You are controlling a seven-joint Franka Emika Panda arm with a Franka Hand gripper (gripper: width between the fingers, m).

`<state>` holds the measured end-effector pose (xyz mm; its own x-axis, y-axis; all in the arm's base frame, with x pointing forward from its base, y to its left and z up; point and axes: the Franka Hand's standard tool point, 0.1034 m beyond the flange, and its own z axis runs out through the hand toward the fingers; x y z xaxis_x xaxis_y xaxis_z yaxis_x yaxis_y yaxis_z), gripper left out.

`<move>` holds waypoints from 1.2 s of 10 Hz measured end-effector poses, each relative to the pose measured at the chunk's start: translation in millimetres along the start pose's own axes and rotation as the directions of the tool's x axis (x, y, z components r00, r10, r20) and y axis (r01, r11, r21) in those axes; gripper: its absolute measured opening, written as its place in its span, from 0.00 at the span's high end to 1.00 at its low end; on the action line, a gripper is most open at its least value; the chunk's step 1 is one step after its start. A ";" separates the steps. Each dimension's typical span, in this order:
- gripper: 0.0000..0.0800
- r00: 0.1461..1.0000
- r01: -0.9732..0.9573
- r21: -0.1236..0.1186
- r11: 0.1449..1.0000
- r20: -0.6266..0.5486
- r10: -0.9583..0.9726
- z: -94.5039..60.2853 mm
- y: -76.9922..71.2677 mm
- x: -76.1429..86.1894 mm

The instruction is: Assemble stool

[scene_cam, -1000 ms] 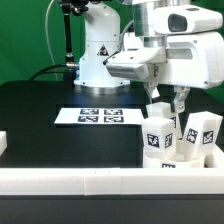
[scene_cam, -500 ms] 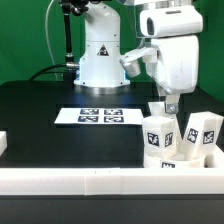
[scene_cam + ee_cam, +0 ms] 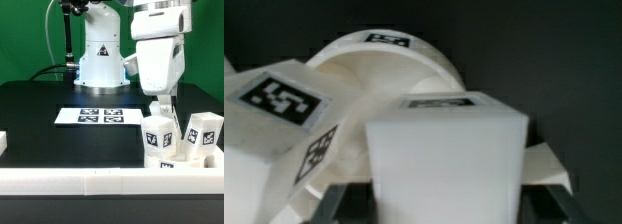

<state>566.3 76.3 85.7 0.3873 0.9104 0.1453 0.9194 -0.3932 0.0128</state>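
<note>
Now, fingers [image 3: 161, 106] at a tagged leg [image 3: 160, 136]

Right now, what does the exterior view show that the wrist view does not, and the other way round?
Only the exterior view shows the marker board, the long white rail and the robot's base. The wrist view shows more of the round seat disc lying behind the legs. Both show the tagged white legs beneath the gripper, whose jaws are either side of one of them, though whether they are closed on it I cannot judge.
</note>
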 end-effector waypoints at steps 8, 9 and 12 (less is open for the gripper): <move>0.58 0.685 -0.728 0.046 0.685 -0.013 0.729 1.9 -13.4 20.7; 0.58 0.621 -0.782 0.050 0.621 -0.013 0.784 1.9 -14.1 23.2; 0.58 0.395 -0.916 0.067 0.396 -0.022 0.918 2.1 -15.3 27.3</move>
<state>563.0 107.5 87.4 0.9959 -0.0043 0.0909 0.0135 -0.9809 -0.1940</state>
